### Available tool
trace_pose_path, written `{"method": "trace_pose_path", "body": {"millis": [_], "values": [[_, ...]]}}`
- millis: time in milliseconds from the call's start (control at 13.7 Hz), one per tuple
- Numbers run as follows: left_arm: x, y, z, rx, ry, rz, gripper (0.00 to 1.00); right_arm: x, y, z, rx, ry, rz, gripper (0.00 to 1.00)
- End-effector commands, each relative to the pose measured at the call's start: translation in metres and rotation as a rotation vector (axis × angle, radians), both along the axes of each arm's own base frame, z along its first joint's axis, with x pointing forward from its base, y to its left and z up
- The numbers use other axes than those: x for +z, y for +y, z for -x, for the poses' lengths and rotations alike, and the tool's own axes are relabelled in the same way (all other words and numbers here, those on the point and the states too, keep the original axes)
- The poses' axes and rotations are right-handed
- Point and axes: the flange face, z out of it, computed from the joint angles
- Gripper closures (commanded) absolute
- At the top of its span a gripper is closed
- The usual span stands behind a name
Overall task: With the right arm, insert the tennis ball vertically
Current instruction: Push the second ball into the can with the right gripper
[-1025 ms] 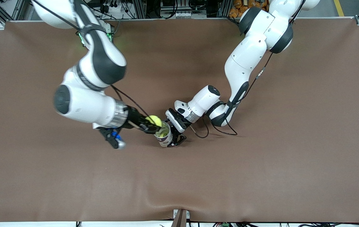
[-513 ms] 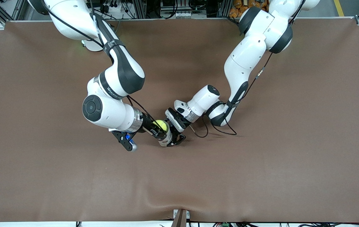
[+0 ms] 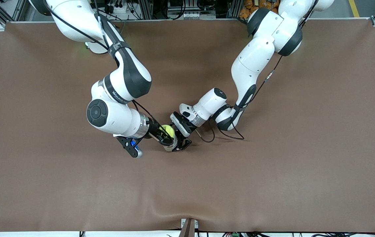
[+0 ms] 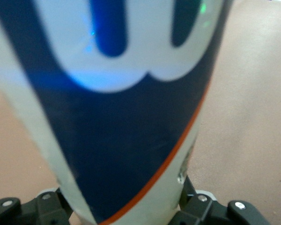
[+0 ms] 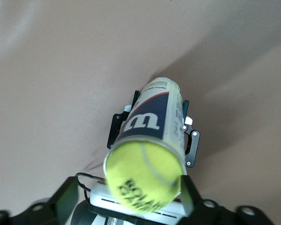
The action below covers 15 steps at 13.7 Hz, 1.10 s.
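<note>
White arms (image 3: 253, 62), black joints, seemingly black cables.

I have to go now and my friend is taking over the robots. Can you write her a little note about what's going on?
Left gripper: shut on the can, holding it upright on the table.
Right gripper: open, over the can's mouth.
Tennis ball: sitting in the can's opening, not down inside yet.
Done: ball brought to the can and let go.
Left: check that the ball drops in, then lift the right arm away.
</note>
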Motion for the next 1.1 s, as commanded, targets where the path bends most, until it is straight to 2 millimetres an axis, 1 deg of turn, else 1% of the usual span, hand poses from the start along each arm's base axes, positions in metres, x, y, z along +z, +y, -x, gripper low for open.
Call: {"method": "trace_pose_path", "body": {"millis": [0, 293, 366, 439, 513, 586, 659, 732, 806, 879, 1025], "values": [[-0.004, -0.007, -0.006, 0.013, -0.019, 0.017, 0.15, 0.007, 0.001, 0.003, -0.015, 0.002, 0.014, 0.00], [-0.005, -0.009, -0.008, 0.014, -0.009, -0.003, 0.15, 0.013, -0.006, 0.000, -0.018, -0.003, 0.012, 0.00], [-0.002, -0.010, -0.011, 0.018, -0.008, -0.009, 0.15, 0.016, -0.008, -0.001, -0.021, -0.005, 0.009, 0.00], [-0.005, -0.010, -0.014, 0.022, -0.004, -0.020, 0.15, 0.020, -0.007, -0.001, -0.021, -0.006, 0.006, 0.00], [-0.005, -0.014, -0.013, 0.022, -0.004, -0.024, 0.15, 0.025, 0.003, 0.005, -0.014, -0.009, 0.003, 0.00], [-0.008, -0.011, -0.017, 0.036, -0.003, -0.029, 0.15, 0.030, 0.007, 0.005, -0.032, -0.015, -0.001, 0.00], [-0.008, -0.016, -0.014, 0.042, -0.005, -0.027, 0.15, 0.035, 0.008, 0.002, -0.041, -0.029, -0.007, 0.00], [-0.009, -0.012, -0.017, 0.054, -0.006, -0.032, 0.15, 0.036, 0.008, 0.000, -0.042, -0.044, -0.005, 0.00], [-0.009, -0.014, -0.015, 0.052, -0.005, -0.031, 0.15, 0.031, 0.007, -0.003, -0.046, -0.063, 0.005, 0.00], [-0.010, -0.014, -0.015, 0.052, -0.004, -0.032, 0.15, 0.030, 0.011, -0.003, -0.043, -0.080, 0.009, 0.00], [-0.014, -0.013, -0.015, 0.051, -0.004, -0.037, 0.15, 0.022, 0.012, -0.006, -0.044, -0.106, 0.015, 0.00]]}}
